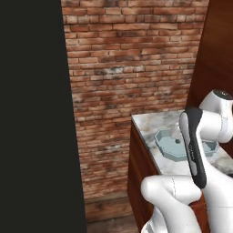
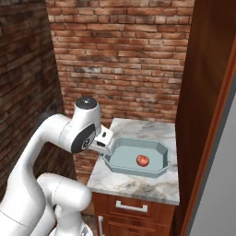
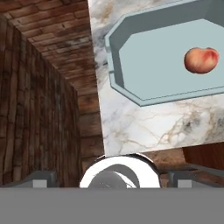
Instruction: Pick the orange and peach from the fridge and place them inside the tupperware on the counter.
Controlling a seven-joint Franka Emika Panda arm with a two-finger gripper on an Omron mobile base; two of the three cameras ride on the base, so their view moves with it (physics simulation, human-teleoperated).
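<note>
Gripper (image 2: 105,142) hangs at the outer edge of the desk (image 2: 138,185), just beside the nearest wall of the tupperware (image 2: 159,146). In the hand view, the gripper (image 3: 113,179) shows its two grey tips spread wide with nothing between them, so I read it as released and empty-handed.

The peach (image 2: 143,160) lies inside the tupperware, on the floor of the tray and apart from the walls. From the gripper it sits ahead and off to one side. In the hand view the peach (image 3: 201,60) is toward the upper right, past the tupperware's (image 3: 131,94) near corner and a strip of bare desk (image 3: 144,127). That half of the task looks done.

What remains, as I judge it, is the orange, and the coming move turns on direction rather than grasp. The gripper points at the tray, while the fruit it needs is to come from the fridge. A grey surface (image 2: 216,184) runs beyond the brown wood panel (image 2: 203,92), on the far side of the tupperware from the gripper. It may be the fridge, though I cannot tell for certain. If so, the arm must draw away from the tray and the base must turn that way. Reaching straight across the desk is blocked by the panel.
</note>
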